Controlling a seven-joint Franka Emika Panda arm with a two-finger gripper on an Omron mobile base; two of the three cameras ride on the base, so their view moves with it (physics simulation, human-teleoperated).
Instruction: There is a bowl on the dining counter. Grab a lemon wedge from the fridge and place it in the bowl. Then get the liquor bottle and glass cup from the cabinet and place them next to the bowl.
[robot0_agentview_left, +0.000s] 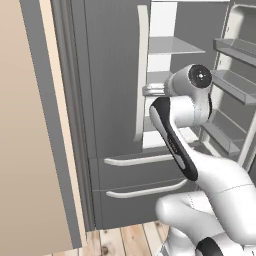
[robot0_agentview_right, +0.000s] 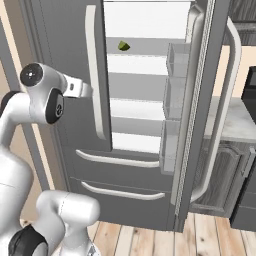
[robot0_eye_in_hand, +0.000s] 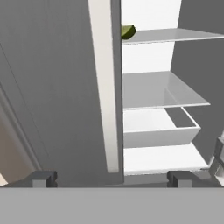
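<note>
Two-finger gripper (robot0_eye_in_hand: 111, 178) spread as wide as it goes: small dark fingertips (robot0_eye_in_hand: 43, 178) standing far apart at the bottom corners of the hand view, nothing between them, nothing held, nothing touched. Aimed at the tall dark grey French-door fridge (robot0_agentview_left: 112, 80), square onto the long pale vertical handle (robot0_eye_in_hand: 105, 87) of its closed left door, with the edge of that door running down the middle of the hand view. Still short of the handle, apart from it.

Right door (robot0_agentview_right: 200, 110) swung wide open, clear door bins (robot0_agentview_right: 175, 95) stacked along its inner face, a second long pale handle (robot0_agentview_right: 227, 115) curving down its outer side. White-grey interior exposed between the two doors, several flat shelves (robot0_eye_in_hand: 162, 89) one above another, a shallow white drawer (robot0_eye_in_hand: 157, 129) below them.

Small yellow-green lemon wedge (robot0_agentview_right: 124, 46) lying on an upper shelf, near its left end, just beside the closed door's edge; in the hand view half hidden behind that edge (robot0_eye_in_hand: 127, 31). Well above and beyond the fingertips.

White arm with dark joints (robot0_agentview_left: 177, 135) raised in front of the fridge, wrist level with the middle shelves. Two lower drawers (robot0_agentview_right: 120, 172) shut, each with a pale horizontal bar. Light wooden plank floor (robot0_agentview_right: 150, 240) beneath.
</note>
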